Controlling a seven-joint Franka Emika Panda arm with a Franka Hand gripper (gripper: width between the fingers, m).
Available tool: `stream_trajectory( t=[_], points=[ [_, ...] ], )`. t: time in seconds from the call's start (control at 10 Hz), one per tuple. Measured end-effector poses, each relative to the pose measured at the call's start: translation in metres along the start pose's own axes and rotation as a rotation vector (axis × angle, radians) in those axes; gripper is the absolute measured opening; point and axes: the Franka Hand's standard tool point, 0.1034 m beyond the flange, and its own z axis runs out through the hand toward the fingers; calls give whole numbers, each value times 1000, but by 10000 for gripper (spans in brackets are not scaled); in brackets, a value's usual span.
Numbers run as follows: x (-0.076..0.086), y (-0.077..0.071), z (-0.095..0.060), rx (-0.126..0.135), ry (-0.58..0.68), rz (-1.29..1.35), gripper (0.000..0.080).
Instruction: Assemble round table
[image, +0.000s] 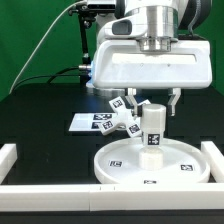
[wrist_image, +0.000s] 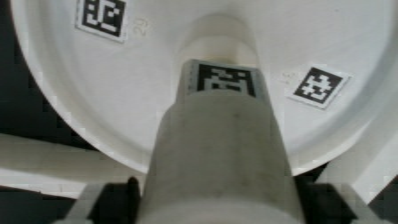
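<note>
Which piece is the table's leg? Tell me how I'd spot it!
Look for the big round white disc at the front of the black table. Standing straight up from its middle is a short white post: the leg. It is the only upright round post; the cross-shaped base nearby has arms sticking out.

One round disc (image: 150, 168) lay below the hand (image: 153, 104); one leg (image: 153, 128) stood upright directly under it; one cross-shaped base (image: 120, 115) sat just beside the hand; one marker board (image: 84, 122) lay beyond.
</note>
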Motion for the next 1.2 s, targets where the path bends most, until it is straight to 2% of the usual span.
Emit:
stream_trajectory(
  t=[0.2, 0.6, 0.8, 0.9, 1.0, 1.1, 1.2],
  points=[
    [-4, -1, 5, 0, -10, -2, 410],
    [1, -2, 8, -11, 37, -9, 410],
    [1, -2, 8, -11, 37, -9, 600],
    [-2, 0, 9, -4, -2, -1, 600],
    [2, 6, 5, 10, -55, 23, 639],
    [10, 10, 4, 10, -51, 33, 647],
    [4, 6, 7, 30, -131, 65, 647]
  ],
)
